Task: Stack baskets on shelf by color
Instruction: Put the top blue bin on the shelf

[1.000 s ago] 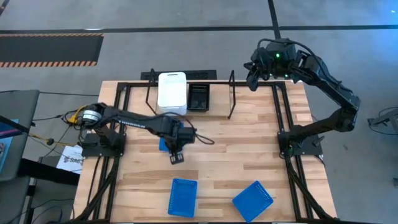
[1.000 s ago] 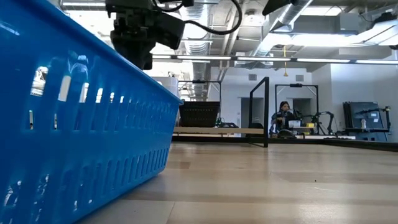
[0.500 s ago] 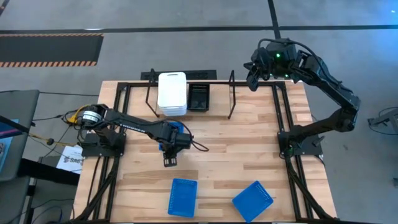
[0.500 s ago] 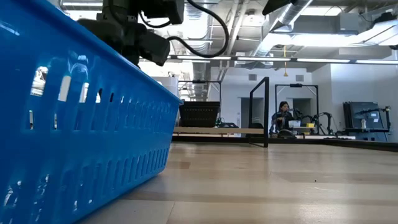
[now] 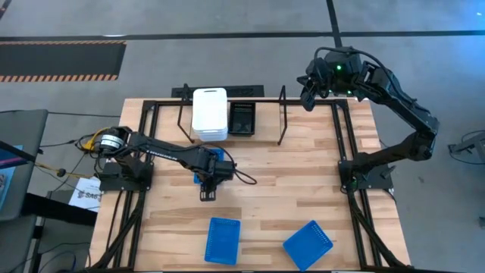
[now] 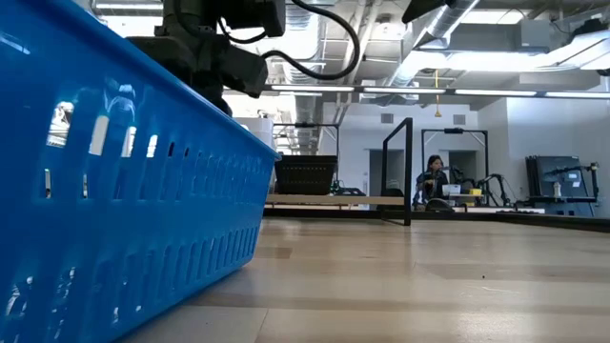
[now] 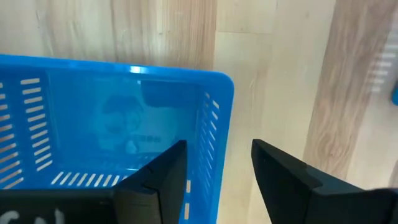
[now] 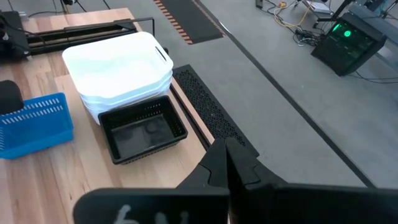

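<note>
Your left gripper (image 7: 217,171) is spread, its fingers straddling one wall of a blue basket (image 7: 112,124) mid-table. Your right gripper (image 8: 227,163), pressed together, waits above the table's far right corner.

The high view looks straight down on the whole worktop (image 5: 258,171) from well above. The low view sits at worktop height, looking level across the boards into the room, very close to a blue basket (image 6: 114,191) that fills its near side. The left wrist view looks down, close over another blue basket (image 7: 106,124). The right wrist view looks from the far edge across the white baskets (image 8: 118,71), which the high view shares.
</note>
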You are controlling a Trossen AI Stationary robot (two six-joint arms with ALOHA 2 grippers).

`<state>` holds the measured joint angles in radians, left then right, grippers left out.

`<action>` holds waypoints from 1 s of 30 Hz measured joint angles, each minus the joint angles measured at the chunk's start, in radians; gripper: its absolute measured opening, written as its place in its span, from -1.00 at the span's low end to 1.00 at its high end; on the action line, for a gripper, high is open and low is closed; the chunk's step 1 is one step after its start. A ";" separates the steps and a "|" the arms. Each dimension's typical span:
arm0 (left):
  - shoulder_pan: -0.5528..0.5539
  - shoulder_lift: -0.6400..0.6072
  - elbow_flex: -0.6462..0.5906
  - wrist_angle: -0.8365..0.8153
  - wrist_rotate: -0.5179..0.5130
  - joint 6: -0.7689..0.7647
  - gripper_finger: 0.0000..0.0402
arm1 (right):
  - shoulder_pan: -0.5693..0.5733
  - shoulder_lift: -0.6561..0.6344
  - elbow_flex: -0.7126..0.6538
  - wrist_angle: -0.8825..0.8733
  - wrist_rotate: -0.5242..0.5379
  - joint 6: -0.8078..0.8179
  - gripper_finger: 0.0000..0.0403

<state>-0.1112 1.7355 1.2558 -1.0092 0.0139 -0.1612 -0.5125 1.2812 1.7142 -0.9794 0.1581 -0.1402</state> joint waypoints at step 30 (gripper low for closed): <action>0.038 0.000 -0.111 0.146 0.052 -0.029 -0.93 | 0.000 0.000 0.000 0.016 0.000 -0.026 -0.99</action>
<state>-0.0735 1.7355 1.1446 -0.8635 0.0663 -0.1902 -0.5123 1.2812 1.7142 -0.9638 0.1581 -0.1658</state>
